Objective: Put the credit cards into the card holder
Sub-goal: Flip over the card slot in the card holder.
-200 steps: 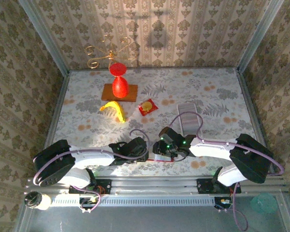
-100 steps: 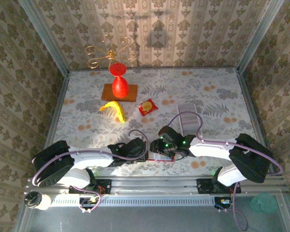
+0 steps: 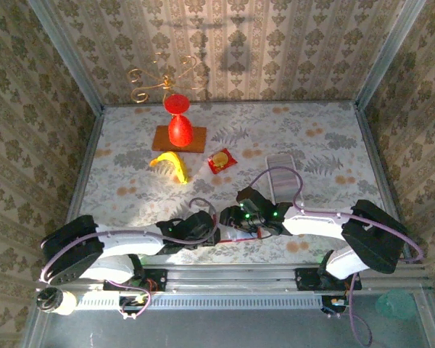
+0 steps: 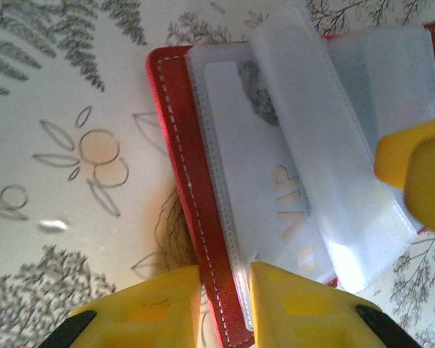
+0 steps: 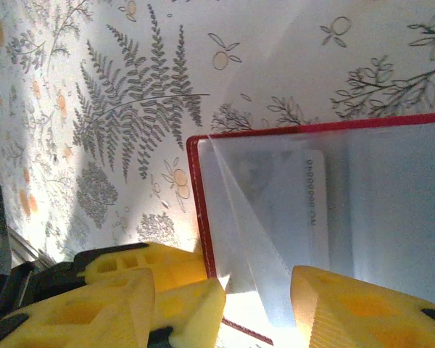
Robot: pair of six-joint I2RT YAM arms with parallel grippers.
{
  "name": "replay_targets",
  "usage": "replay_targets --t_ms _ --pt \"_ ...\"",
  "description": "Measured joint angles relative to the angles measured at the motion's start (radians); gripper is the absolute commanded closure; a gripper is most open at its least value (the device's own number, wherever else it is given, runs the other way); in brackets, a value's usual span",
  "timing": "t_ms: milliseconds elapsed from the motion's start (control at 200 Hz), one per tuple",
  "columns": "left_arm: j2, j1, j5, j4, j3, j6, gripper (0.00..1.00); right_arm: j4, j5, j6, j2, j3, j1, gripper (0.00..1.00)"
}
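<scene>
In card holder (image 4: 183, 181): card (image 4: 235, 145) sleeved; left claw (image 4: 225, 284) pinches it, right claw (image 5: 257, 286) half-open.

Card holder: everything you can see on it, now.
The card holder lies open on the table near the front edge: dark-red cover, pale stitching, clear plastic sleeves, one holding a card lettered VIP. The left gripper pinches its red edge; a raised sleeve stands between the open fingers of the right gripper.

- card holder (image 4: 183, 163): dark-red leather-like cover, pale stitching.
- sleeves (image 4: 326, 145): clear glossy plastic, smooth.
- credit card (image 4: 235, 145): pale smooth plastic, gold lettering.
- table (image 4: 65, 87): matt printed floral covering.
</scene>
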Motion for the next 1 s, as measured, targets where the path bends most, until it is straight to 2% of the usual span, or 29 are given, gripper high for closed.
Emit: replay_targets --t_ms 760,895,1000 --pt "-0.263 0.007 -0.111 -0.174 -0.069 -0.036 0.71 0.118 -0.082 -0.009 0.035 0.066 0.029 0.43" --pt "-0.287 0.01 -0.117 -0.185 -0.069 -0.037 0.66 0.035 -0.075 -0.097 -0.035 0.09 0.012 0.38" --pt "-0.285 0.014 -0.116 -0.189 -0.059 -0.032 0.66 -0.072 -0.047 -0.249 -0.156 0.129 -0.03 0.34"
